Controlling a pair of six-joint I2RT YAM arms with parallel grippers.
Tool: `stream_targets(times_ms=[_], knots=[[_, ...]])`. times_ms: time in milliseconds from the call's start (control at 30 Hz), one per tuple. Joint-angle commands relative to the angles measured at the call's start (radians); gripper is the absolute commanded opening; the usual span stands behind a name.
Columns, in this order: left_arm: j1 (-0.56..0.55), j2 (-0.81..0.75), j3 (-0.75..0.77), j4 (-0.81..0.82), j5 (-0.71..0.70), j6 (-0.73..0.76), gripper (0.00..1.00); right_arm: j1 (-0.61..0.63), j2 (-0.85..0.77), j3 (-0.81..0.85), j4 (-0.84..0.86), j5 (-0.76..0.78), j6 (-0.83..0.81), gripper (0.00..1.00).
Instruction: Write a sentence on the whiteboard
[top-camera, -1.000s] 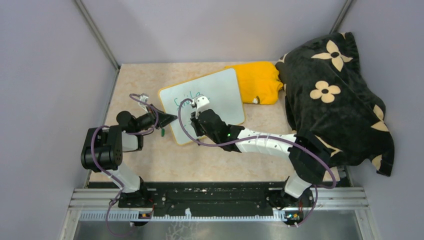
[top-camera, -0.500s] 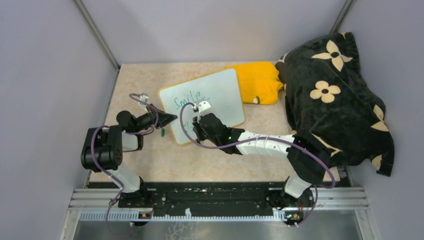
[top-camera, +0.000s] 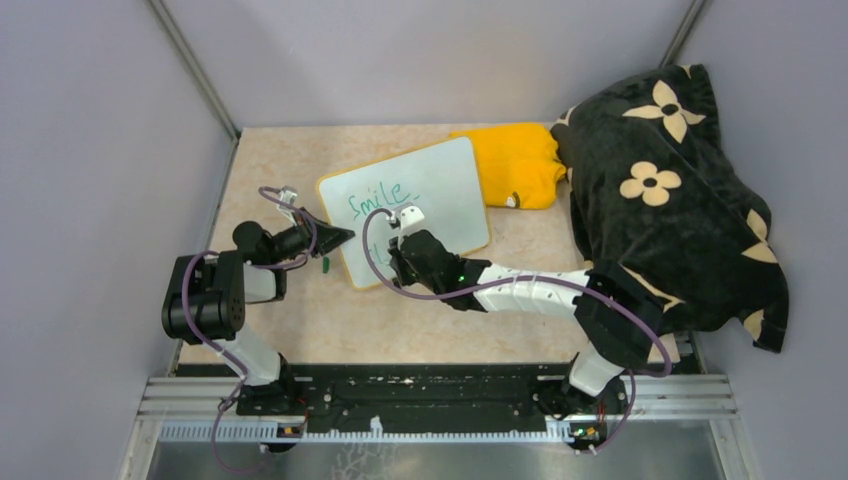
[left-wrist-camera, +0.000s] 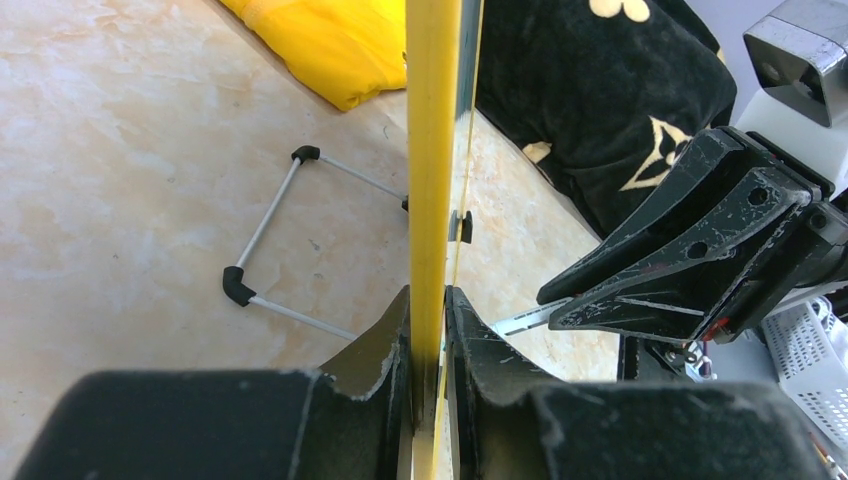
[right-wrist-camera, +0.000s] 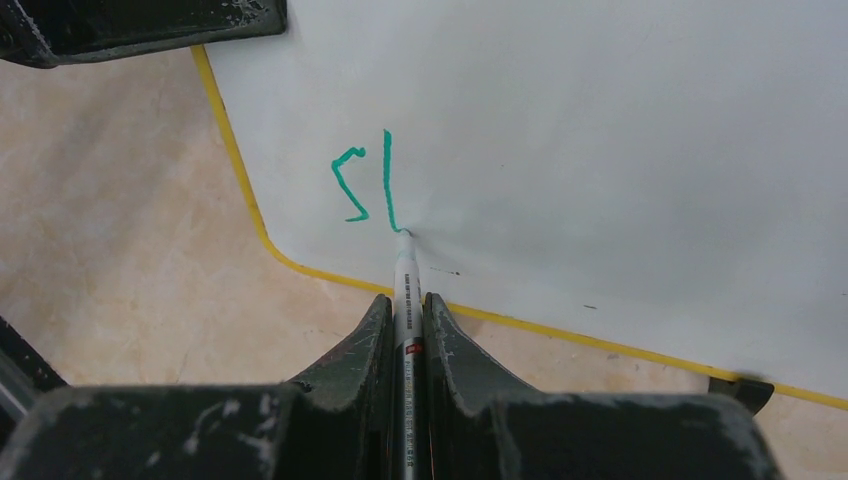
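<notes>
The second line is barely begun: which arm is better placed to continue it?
Right: the right gripper holds the marker, tip on the whiteboard. The left gripper clamps the board's edge.

A folded yellow cloth (top-camera: 520, 165) lies at upper centre of a beige marbled table (top-camera: 300, 320). It touches a heaped black blanket (top-camera: 670, 200) patterned with cream flowers, which fills the right side. Plain grey walls (top-camera: 90, 150) enclose the scene.

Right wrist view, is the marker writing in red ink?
No, the strokes above the marker on the whiteboard are green.
</notes>
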Motion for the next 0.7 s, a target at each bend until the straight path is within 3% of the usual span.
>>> stream_targets(times_ms=[0,400,667], knots=[[-0.008,-0.022,0.019,0.021,0.022,0.01,0.21,-0.016,-0.042,-0.003,0.009,0.083,0.002,0.0],[-0.008,-0.023,0.019,0.021,0.022,0.011,0.21,-0.008,-0.122,-0.055,0.105,-0.022,-0.025,0.0],[-0.008,-0.027,0.018,0.024,0.022,0.01,0.21,0.004,-0.12,-0.002,0.102,-0.048,-0.039,0.0]])
